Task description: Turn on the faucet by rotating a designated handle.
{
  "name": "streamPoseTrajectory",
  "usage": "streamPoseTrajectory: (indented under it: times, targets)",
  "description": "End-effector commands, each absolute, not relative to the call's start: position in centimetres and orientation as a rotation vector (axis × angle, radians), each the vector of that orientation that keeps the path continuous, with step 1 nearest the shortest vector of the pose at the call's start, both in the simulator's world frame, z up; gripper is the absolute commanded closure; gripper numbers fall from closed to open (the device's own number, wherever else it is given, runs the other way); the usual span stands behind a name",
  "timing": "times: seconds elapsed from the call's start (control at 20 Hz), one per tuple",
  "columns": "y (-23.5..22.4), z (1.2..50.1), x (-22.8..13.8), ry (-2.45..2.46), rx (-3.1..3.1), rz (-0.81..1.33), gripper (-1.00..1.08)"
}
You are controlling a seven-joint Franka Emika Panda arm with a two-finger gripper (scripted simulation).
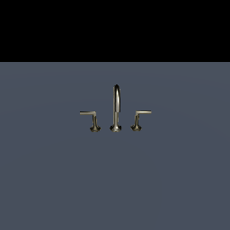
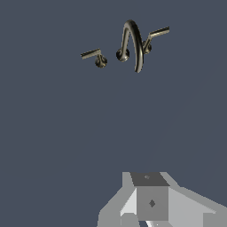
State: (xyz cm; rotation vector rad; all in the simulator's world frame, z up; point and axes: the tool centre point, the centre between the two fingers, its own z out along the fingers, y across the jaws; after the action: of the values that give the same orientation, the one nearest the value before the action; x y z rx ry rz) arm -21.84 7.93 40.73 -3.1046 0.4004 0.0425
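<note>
In the exterior view the faucet point(image 1: 117, 108) stands small on the grey tabletop point(image 1: 115, 179), its designated handle point(image 1: 91, 118) at that view's left of the arched spout point(image 1: 117, 105), the twin lever point(image 1: 139, 118) at the right; neither arm nor gripper shows here. In the wrist view the handle point(image 2: 95, 56) lies well apart from the gripper point(image 2: 148, 217), whose fingertips are cut off by the picture's edge, so I cannot tell whether it is spread or clenched.

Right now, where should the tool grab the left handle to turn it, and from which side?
Grip the handle's slim bar near its free end, jaws straddling it from above. The bar lies level and sticks out away from the spout, so the tip gives most leverage and clearance.
</note>
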Motion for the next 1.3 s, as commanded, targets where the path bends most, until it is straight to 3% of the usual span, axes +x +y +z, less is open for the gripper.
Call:
streamPoseTrajectory:
  times: [0.0, 1.25]
  targets:
    - [8.9, 39.4, -21.0, 0.485, -3.092, 0.041, 1.08]
    - [15.3, 26.7, -10.2, 1.243, -2.867, 0.030, 1.08]
